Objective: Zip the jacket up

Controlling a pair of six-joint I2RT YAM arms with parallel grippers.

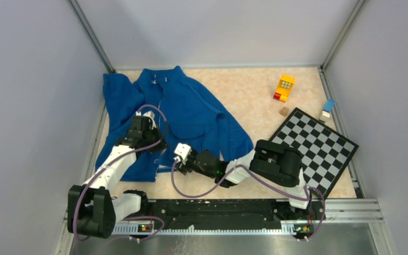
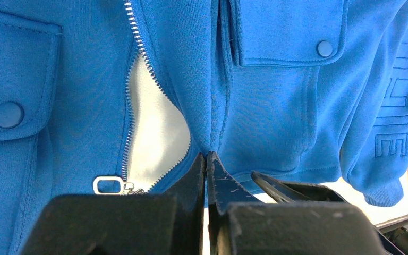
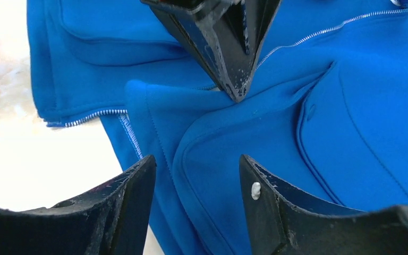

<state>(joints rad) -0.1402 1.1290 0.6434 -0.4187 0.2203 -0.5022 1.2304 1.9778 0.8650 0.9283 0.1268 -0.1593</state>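
Note:
The royal-blue jacket [image 1: 191, 111] lies flat on the table with its collar at the far side. Its zipper [image 2: 133, 37] is open low down and shows the pale table top. The silver zipper pull [image 2: 109, 185] lies near the hem, just left of my left gripper. My left gripper [image 1: 159, 144] is shut and pinches a fold of the jacket's front just right of the zipper [image 2: 207, 155]; creases run out from its tips [image 3: 236, 95]. My right gripper [image 1: 176, 154] is open and empty, its jaws wide just above the jacket's lower hem [image 3: 196, 164], close to the left gripper.
A black-and-white checkerboard [image 1: 319, 149] lies at the right. A yellow toy block [image 1: 285, 86], a small brown cube [image 1: 283, 111] and a small blue-and-white object [image 1: 327, 109] sit at the far right. Grey walls enclose the table on three sides.

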